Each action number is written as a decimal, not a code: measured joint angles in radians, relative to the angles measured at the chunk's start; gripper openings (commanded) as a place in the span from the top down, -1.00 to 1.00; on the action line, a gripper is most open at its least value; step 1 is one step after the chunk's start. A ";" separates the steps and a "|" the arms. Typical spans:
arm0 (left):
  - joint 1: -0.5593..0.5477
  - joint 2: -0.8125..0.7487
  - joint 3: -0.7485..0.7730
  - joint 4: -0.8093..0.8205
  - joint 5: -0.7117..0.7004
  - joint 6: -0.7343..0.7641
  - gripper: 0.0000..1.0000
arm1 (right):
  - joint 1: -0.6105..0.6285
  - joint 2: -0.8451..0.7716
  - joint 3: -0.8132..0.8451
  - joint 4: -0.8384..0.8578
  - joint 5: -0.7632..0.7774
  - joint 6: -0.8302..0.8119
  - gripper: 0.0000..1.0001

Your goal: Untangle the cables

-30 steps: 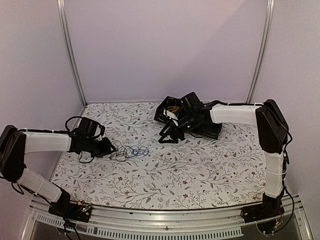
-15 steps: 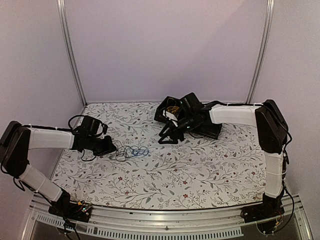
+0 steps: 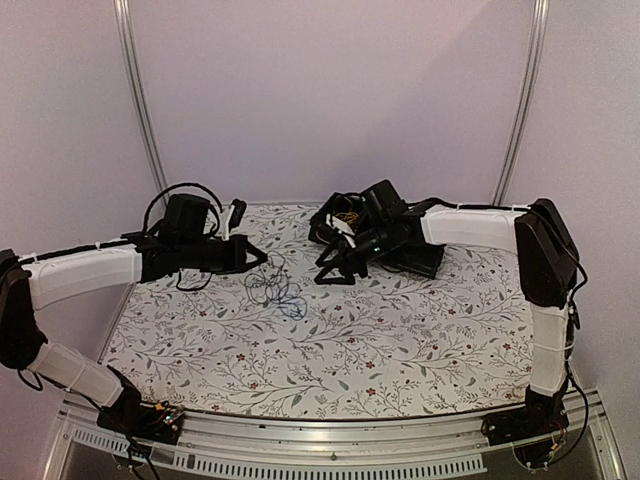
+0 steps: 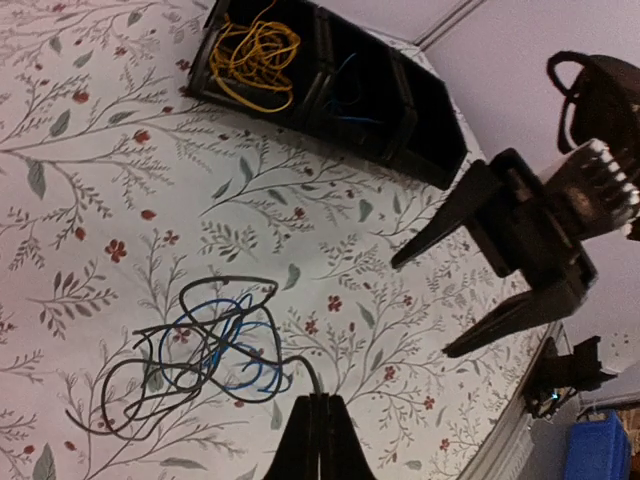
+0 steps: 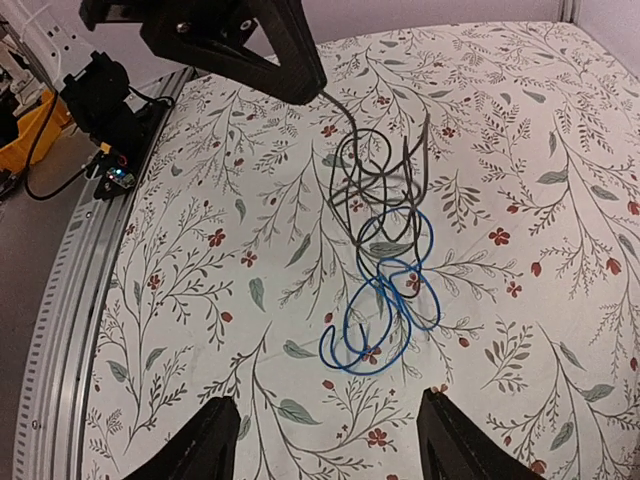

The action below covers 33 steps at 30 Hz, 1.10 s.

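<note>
Up and inward versus a second ago: left gripper (image 3: 243, 256), pinched tight on a black strand of the black-blue tangle (image 3: 276, 292), dragging it toward table (image 3: 400, 340) centre. Right gripper (image 3: 335, 270) spread wide, empty, near it. Looks ready for a pull-apart; not yet separated.

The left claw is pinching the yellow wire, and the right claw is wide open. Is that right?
Not quite. The left claw pinches the black wire, which is tangled with the blue wire. The yellow wire lies in the tray. The left wrist view shows this. The right claw is wide open.
</note>
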 measured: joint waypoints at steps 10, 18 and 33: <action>-0.087 -0.067 0.260 0.022 0.098 0.021 1.00 | 0.000 -0.095 0.186 0.029 0.024 0.088 -0.40; -0.119 -0.045 0.328 -0.003 0.107 0.027 1.00 | 0.000 -0.119 0.279 0.028 0.005 0.125 -0.39; -0.142 -0.026 0.375 -0.032 0.122 0.023 1.00 | 0.040 -0.056 0.275 0.097 -0.139 0.152 0.22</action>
